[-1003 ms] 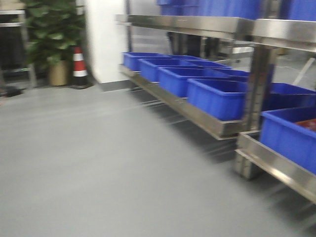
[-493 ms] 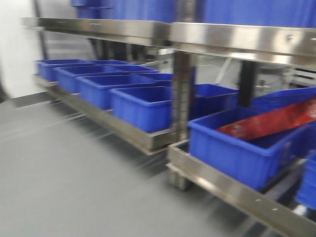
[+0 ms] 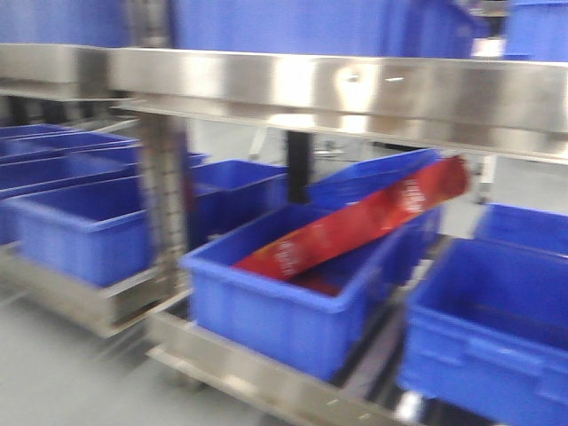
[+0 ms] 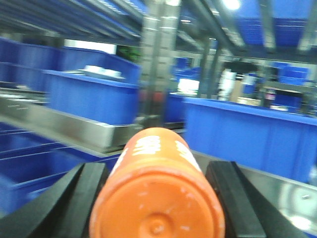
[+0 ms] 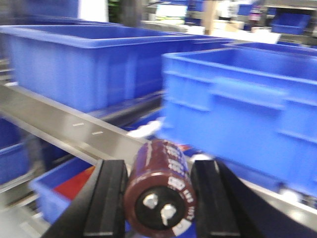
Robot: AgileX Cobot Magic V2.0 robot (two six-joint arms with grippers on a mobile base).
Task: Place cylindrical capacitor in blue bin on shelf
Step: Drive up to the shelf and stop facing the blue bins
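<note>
Shelf [image 3: 164, 177] fills the blurred view; right hand [image 5: 158, 198] clamps the capacitor [image 5: 166, 171], left hand [image 4: 156, 201] an orange can [image 4: 158, 158]. Risk (everything's smeared): clipping the rail [image 3: 337, 89], or dropping beside the bin [image 3: 275, 311].

Floor: smooth grey floor [image 3: 49, 386], lower left of the front view.
Wall: pale wall [image 3: 224, 142] visible behind, between tiers.
Furniture: stainless-steel shelf [image 3: 337, 89] on a perforated upright post [image 3: 164, 204]; farther racks [image 4: 285, 74] behind, blurred.
Light: bright ceiling lamp [image 4: 231, 4] overhead; glare on the steel rail.
</note>
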